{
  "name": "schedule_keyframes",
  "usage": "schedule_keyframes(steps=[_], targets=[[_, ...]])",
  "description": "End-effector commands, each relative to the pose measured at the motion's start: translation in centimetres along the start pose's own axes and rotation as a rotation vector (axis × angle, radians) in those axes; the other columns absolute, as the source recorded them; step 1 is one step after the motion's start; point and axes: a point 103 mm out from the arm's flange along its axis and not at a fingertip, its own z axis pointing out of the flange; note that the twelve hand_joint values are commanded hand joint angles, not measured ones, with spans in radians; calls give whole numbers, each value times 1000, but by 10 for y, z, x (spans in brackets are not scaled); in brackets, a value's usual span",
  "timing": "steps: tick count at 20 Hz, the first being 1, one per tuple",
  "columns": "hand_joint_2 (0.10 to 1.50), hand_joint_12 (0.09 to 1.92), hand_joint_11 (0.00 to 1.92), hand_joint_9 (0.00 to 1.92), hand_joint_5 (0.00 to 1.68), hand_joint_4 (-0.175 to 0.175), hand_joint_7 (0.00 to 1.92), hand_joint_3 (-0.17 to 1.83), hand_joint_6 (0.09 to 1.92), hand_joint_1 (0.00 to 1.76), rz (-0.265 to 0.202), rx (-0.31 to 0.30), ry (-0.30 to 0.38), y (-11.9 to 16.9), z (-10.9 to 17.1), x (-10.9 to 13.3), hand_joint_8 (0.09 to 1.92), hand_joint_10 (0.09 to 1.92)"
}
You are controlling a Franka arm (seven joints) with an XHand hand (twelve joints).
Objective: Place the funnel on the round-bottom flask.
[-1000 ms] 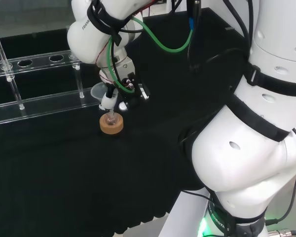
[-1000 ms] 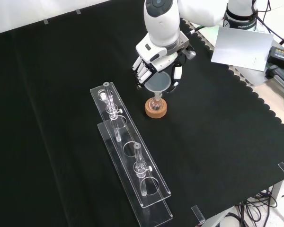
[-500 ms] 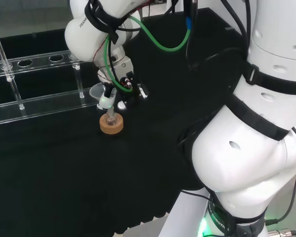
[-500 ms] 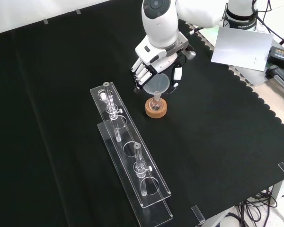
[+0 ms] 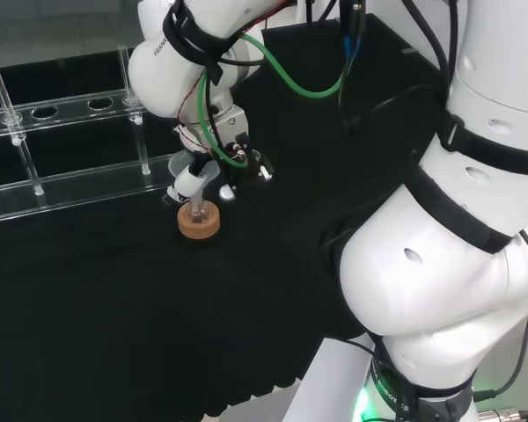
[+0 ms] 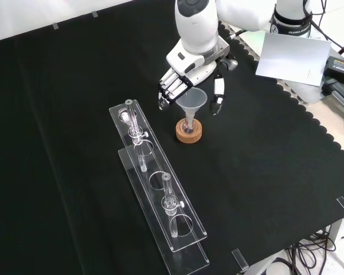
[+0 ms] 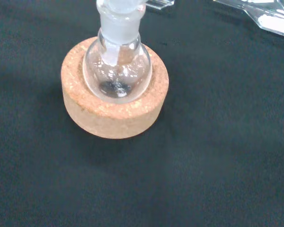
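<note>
Resting in the round-bottom flask (image 6: 188,123), the funnel (image 6: 192,101) appears placed.
The robot hand (image 6: 186,74) is seen spread apart around it; only withdrawal is judged left.

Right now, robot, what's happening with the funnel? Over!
Robot hand open, fingers spread either side of funnel. Funnel upright, stem in round-bottom flask on cork ring. Test tube rack stands apart, nothing blocking.

1. You've got a tan, speckled cork ring (image 7: 114,113) under your clear glass round-bottom flask (image 7: 117,71)
2. Your funnel (image 6: 191,103) reads pale, translucent grey
3. Your hand (image 6: 186,77) is white with black
4. Your cloth (image 6: 69,114) is plain black; the rack (image 6: 160,197) is clear
</note>
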Motion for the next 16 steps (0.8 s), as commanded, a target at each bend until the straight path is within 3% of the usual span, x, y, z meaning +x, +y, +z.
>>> schedule_keyframes(steps=[1, 4, 10, 16], targets=[[672, 1465, 319, 231, 180, -64, 29, 220, 87, 484, -119, -214, 59, -20, -40, -9, 509, 848], [697, 1436, 360, 339, 248, -67, 93, 206, 87, 518, -130, -204, 77, -23, -55, -19, 664, 780], [712, 1412, 389, 411, 298, -68, 148, 207, 87, 540, -117, -187, 96, -29, -81, -42, 716, 735], [735, 1363, 434, 510, 351, -63, 258, 253, 87, 655, -62, -154, 116, -30, -89, -83, 714, 672]])
